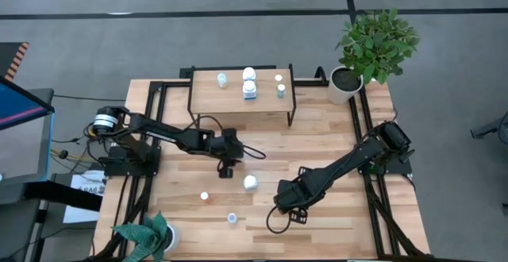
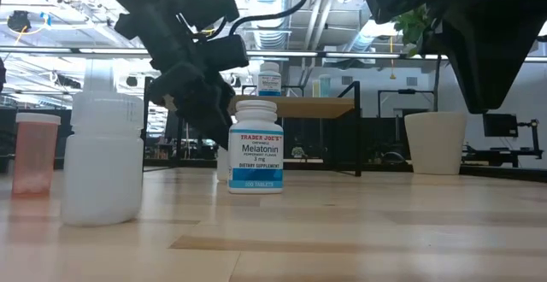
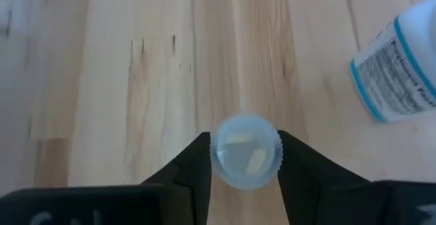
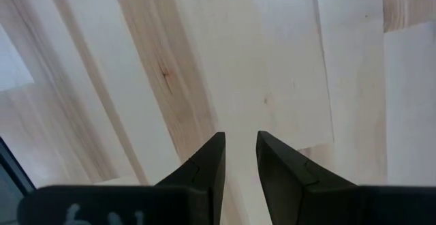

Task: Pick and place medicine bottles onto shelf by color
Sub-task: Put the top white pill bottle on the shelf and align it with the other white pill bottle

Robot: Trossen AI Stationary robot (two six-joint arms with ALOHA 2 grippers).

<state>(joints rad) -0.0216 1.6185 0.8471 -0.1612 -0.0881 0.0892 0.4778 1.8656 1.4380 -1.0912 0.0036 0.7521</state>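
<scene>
left gripper is clamping small clear round-capped plastic bottle, seemingly seated between fingers | lifting straight avoids tipping | right gripper is idling partly open, empty

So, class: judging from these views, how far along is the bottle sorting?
Done: about five bottles already stand on the shelf. In hand: the left hand is closed around a small blue-capped bottle on the table. Left: the Melatonin bottle and two small ones, and. The right hand rests partly open, empty.
</scene>
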